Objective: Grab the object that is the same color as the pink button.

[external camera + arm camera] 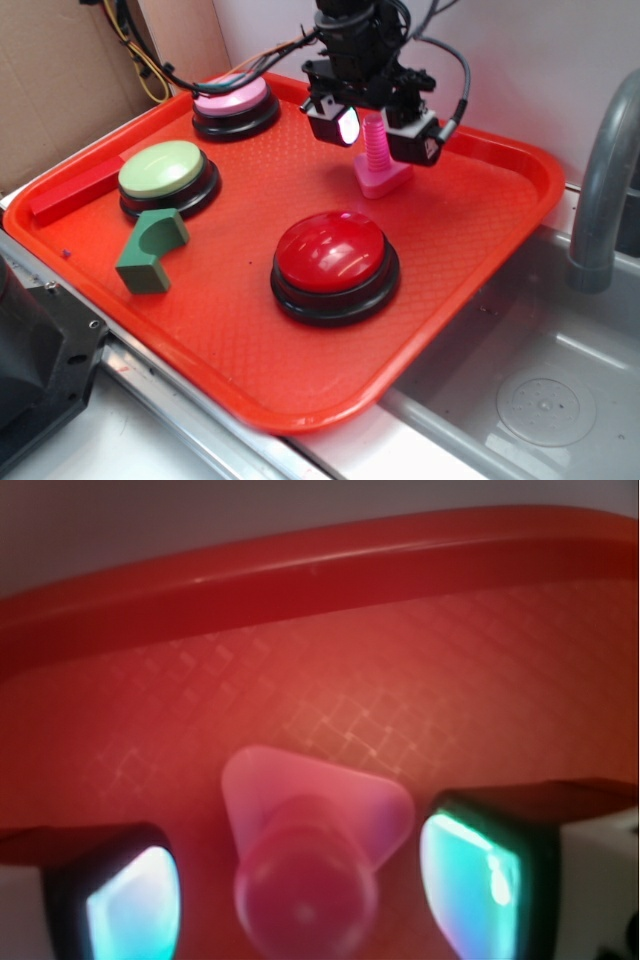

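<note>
The end effector [373, 130] hung spread around the pink bolt [378, 160], which stood upright on the red tray [480, 250] near its far edge, right of the pink button [234, 100]; the pads seemed not quite touching it.

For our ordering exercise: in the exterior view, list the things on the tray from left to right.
Red bar → green arch block → pale green button → pink button → red button → pink toy bolt.
</note>
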### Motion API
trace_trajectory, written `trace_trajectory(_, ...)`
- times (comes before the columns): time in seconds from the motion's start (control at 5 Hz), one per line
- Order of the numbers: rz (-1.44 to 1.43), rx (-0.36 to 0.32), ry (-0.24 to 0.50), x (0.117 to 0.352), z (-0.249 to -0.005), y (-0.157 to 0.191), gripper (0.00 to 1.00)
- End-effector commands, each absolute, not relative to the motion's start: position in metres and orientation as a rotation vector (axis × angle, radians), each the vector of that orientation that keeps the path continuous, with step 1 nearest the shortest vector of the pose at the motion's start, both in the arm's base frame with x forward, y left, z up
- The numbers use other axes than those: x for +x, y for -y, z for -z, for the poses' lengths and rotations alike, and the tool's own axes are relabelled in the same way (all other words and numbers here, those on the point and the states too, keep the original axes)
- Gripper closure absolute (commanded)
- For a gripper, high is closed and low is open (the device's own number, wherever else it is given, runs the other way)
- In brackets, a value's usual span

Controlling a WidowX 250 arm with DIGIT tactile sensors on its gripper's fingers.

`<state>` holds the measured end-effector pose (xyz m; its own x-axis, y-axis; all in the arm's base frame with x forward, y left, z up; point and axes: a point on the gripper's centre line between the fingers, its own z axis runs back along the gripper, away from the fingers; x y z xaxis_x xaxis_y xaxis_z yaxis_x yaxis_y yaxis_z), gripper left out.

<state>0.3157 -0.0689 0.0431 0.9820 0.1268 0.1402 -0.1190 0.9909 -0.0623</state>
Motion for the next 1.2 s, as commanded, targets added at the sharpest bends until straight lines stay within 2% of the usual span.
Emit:
trace_trajectory(0.0, -0.143, -0.020, 0.200, 0.320, -0.059, 0.065, 1.00)
trace_trajectory(0.2, -0.167, -0.007, 0.225, 0.319, -0.072, 0.058, 1.00)
trace_trajectory(0.4, -0.189, -0.046, 0.201, 0.311, -0.098, 0.049, 1.00)
trace_trajectory(0.6, -0.275, -0.040, 0.223, 0.273, -0.148, 0.035, 1.00)
trace_trajectory(0.8, -0.331, -0.056, 0.157, 0.233, -0.196, 0.014, 1.00)
trace_trajectory(1.0, -0.415, -0.053, 0.160, 0.213, -0.216, 0.004, 1.00)
